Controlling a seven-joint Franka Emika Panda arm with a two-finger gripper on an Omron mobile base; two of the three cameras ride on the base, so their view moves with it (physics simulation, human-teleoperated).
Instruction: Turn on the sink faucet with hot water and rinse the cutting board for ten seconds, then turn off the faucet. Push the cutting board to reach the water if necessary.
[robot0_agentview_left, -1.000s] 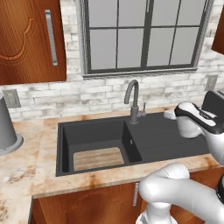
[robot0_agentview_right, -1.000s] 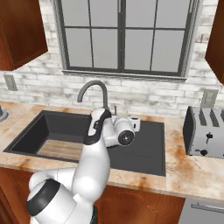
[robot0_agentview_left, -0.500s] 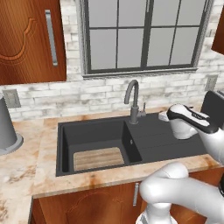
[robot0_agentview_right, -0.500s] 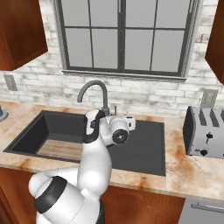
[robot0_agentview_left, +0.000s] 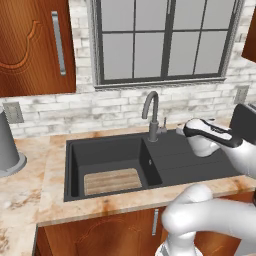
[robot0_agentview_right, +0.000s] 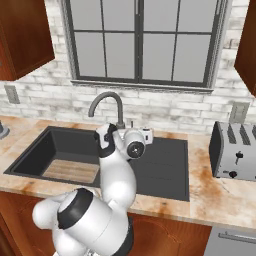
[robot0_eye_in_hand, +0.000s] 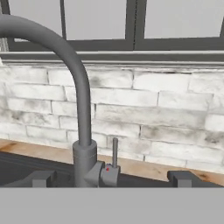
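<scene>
The sink faucet (robot0_agentview_left: 151, 116) is a dark grey gooseneck at the back of the black sink (robot0_agentview_left: 72, 165). Its small side lever (robot0_eye_in_hand: 114, 152) stands upright beside the thick base (robot0_eye_in_hand: 84, 162). Nothing runs from the spout, so the water is out of view. The tan cutting board (robot0_agentview_left: 111, 180) lies flat on the basin floor, toward the front, and shows again as the cutting board (robot0_agentview_right: 70, 170). My gripper (robot0_agentview_left: 181, 131) hovers just right of the faucet, over the drainboard. In the hand view my gripper (robot0_eye_in_hand: 113, 178) is open, its dark fingertips (robot0_eye_in_hand: 42, 178) wide apart on either side of the lever, with nothing held.
A silver toaster (robot0_agentview_right: 235, 157) stands on the counter right of the sink. A grey canister (robot0_agentview_left: 8, 146) sits at the far left. The brick backsplash (robot0_eye_in_hand: 153, 109) and a window rise close behind the faucet. The drainboard (robot0_agentview_left: 197, 162) lies under my hand.
My hand has moved left across the drainboard toward the faucet. The jaws have stayed open, and the cutting board has not moved.
</scene>
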